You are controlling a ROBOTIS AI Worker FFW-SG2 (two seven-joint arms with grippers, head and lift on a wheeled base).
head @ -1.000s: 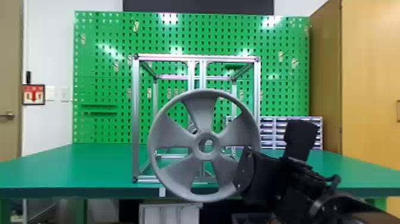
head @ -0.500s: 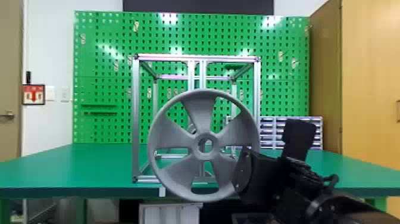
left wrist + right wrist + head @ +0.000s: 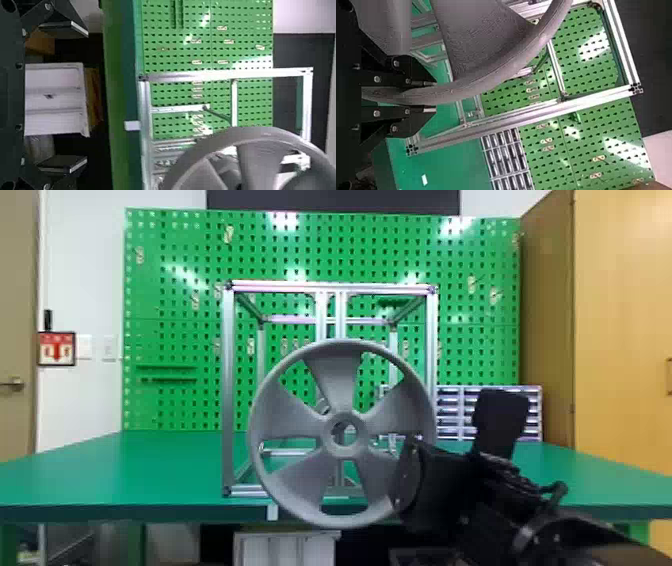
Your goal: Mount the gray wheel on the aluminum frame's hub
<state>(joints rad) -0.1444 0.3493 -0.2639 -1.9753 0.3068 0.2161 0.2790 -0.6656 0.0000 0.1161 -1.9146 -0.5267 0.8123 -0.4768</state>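
Observation:
In the head view my right gripper is at the lower right edge of the gray wheel, which stands upright before the aluminum frame. The right wrist view has the right gripper shut on the rim of the wheel, one finger on each side. The hub on the frame is partly visible through the spokes, above and left of the wheel's center hole. In the left wrist view my left gripper is open and holds nothing; the wheel is farther off, beside the frame.
The frame stands on the green table, before a green pegboard. A rack of small drawers is behind the frame at the right. Below the table's front edge is a white drawer unit. A wooden cabinet stands at the far right.
The wheel and my right gripper have stayed almost in place, with only a very slight shift of the right arm to the left. The right gripper keeps its hold on the rim.

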